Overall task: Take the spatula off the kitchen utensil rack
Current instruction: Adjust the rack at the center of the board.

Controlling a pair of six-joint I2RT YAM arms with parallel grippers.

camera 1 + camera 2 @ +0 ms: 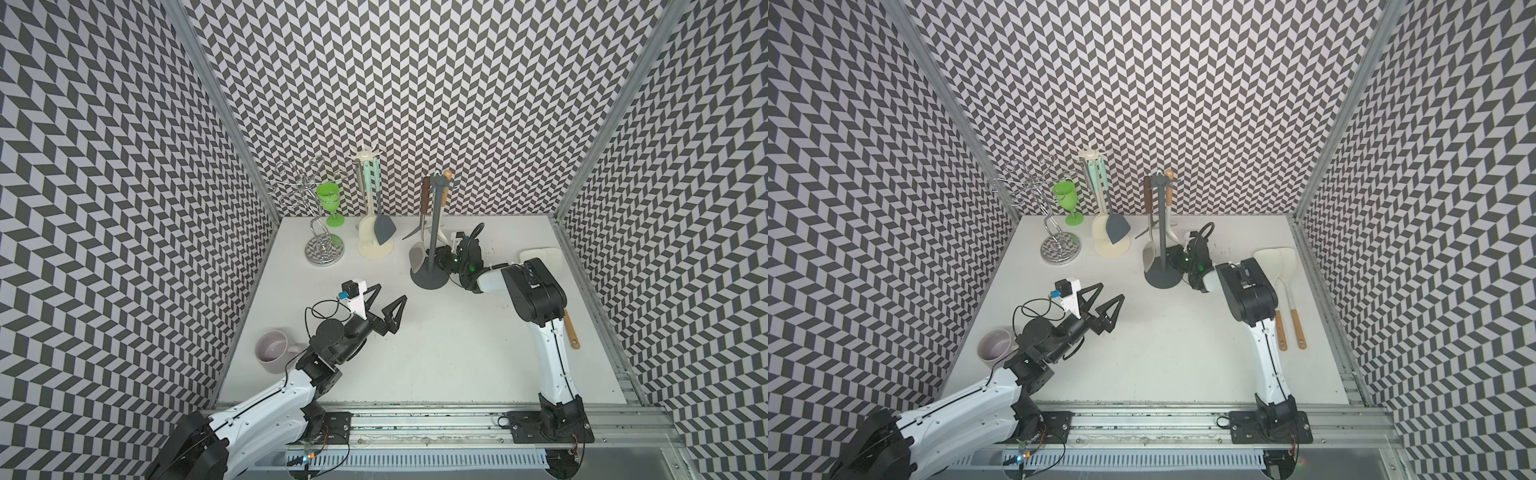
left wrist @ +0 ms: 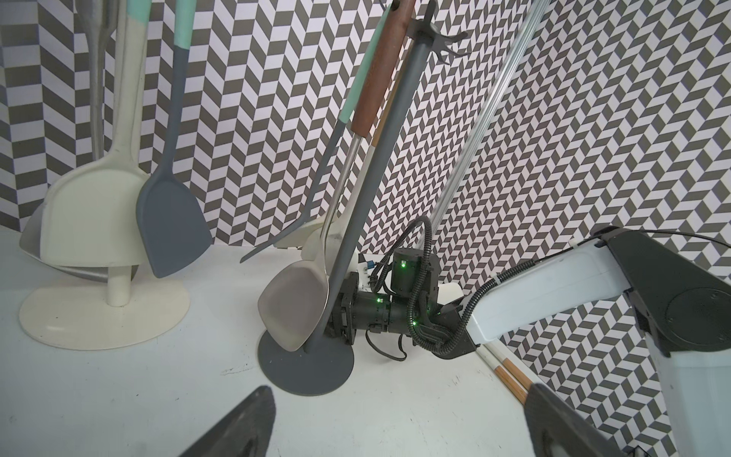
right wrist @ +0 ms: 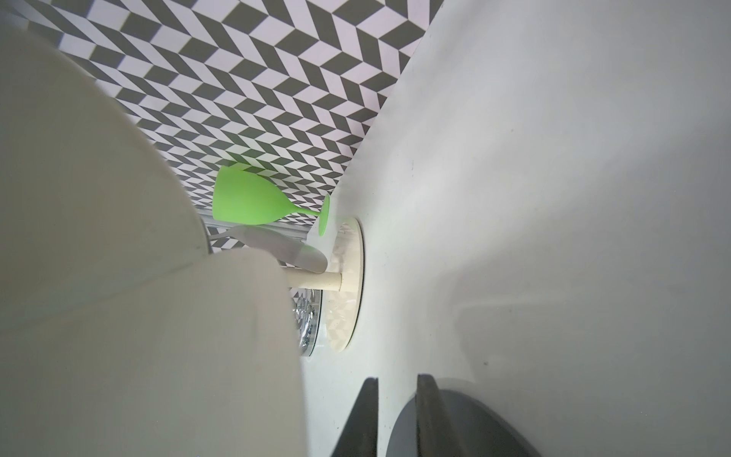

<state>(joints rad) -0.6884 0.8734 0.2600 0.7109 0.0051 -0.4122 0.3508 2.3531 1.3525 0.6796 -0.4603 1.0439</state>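
Front rail (image 1: pixel 415 419): metal track along the near edge of the surface (image 1: pixel 436 353), with both arms bolted to it.
Left arm: comes in low from the near left corner.
Left tool (image 1: pixel 391 291): over bare surface, jaws spread wide, nothing in them.
Mug (image 1: pixel 274 351): pale pink, upright, tucked just beside the left arm near the left edge.
Right arm: runs up the right side, then bends left toward the dark rack (image 1: pixel 434 220).
Right tool (image 3: pixel 397 380): down low, just beside the dark rack's round base. Its fingers are drawn almost together with only a slim gap, and nothing shows between them.
Cream spatula (image 3: pixel 158 336): hangs on the far right side of the dark rack by its wooden handle. Its blade looms large in the right wrist view, close beside the right tool; I cannot tell if they touch.
Steel spatula (image 1: pixel 417 257): brown handle, hangs on the dark rack's left side, blade down near the base.
Slotted turner (image 1: pixel 412 232): grey, also on the dark rack, angled out to the left.
Pale rack (image 1: pixel 376 249): left of the dark rack by the back wall, carrying a grey spatula (image 1: pixel 384 230) among others.
Green goblet (image 1: pixel 330 199): upright at the back, between the pale rack and a wire stand (image 1: pixel 324 249).
Loose spatulas (image 1: pixel 1275 257): two cream ones with wooden handles, flat and side by side along the right edge, behind the right arm.
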